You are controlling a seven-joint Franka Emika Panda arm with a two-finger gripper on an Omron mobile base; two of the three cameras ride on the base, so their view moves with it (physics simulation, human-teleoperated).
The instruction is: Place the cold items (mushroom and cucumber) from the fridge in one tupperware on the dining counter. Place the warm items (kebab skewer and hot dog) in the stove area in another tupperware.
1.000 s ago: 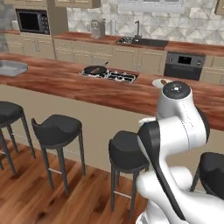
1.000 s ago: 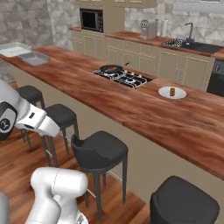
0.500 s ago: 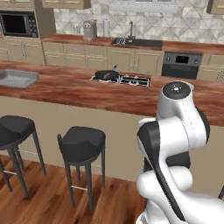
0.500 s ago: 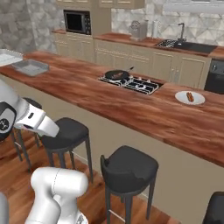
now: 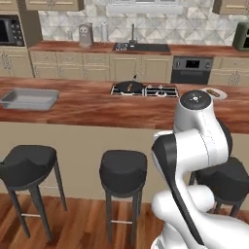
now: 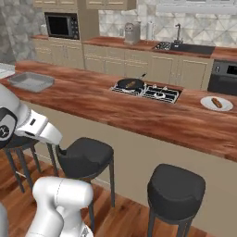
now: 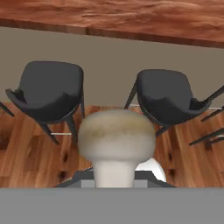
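In the hand view a beige mushroom (image 7: pixel 117 138) with a rounded cap and pale stem stands upright between my gripper's (image 7: pixel 114 177) jaws, which are shut on its stem. The dining counter (image 5: pixel 82 109) (image 6: pixel 152 115) runs across both base views. A shallow grey-white tupperware (image 5: pixel 29 98) (image 6: pixel 30 81) sits empty at the counter's left end. The hot dog (image 6: pixel 216 102) (image 5: pixel 212 92) lies on a white plate at the right. A brown kebab skewer (image 6: pixel 131 84) rests in the black pan on the cooktop. The fridge and cucumber are out of view.
Black bar stools (image 5: pixel 123 168) (image 6: pixel 85 157) (image 7: pixel 48 89) line the counter's near side on a wood floor. The cooktop (image 5: pixel 144 90) is set in the counter. A back counter with sink (image 5: pixel 141 47), oven (image 5: pixel 192 68) and microwave (image 6: pixel 61 25) runs behind.
The base has driven sideways along the counter, so the counter and stools slid right in both base views. The tupperware has come further into view. Nothing on the counter itself has moved.
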